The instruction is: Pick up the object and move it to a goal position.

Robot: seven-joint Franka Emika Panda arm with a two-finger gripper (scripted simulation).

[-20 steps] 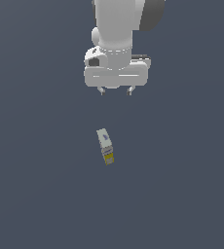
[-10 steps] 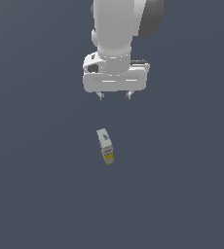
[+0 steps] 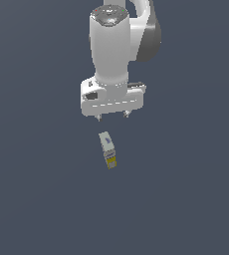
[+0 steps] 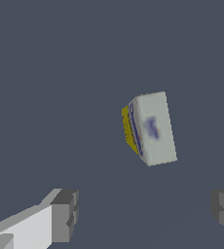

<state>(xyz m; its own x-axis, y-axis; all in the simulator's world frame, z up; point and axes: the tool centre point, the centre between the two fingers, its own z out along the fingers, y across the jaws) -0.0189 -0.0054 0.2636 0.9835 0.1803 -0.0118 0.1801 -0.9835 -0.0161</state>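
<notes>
The gripper (image 3: pixel 112 117) is hanging just above centre of the exterior view with its fingers (image 4: pixel 65 215) spread wide and empty, while the carton (image 3: pixel 107 149) is sitting just below it, untouched.

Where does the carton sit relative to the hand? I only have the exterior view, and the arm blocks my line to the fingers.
Observer: In the wrist view the carton lies ahead of the open hand, not between its fingers.
Operator: Is anything touching it?
Observer: No, bare floor surrounds it on every side.
Operator: Which face points at the camera?
Observer: A whitish face with a blurred purple-blue mark; a yellow side shows beside it.
</notes>
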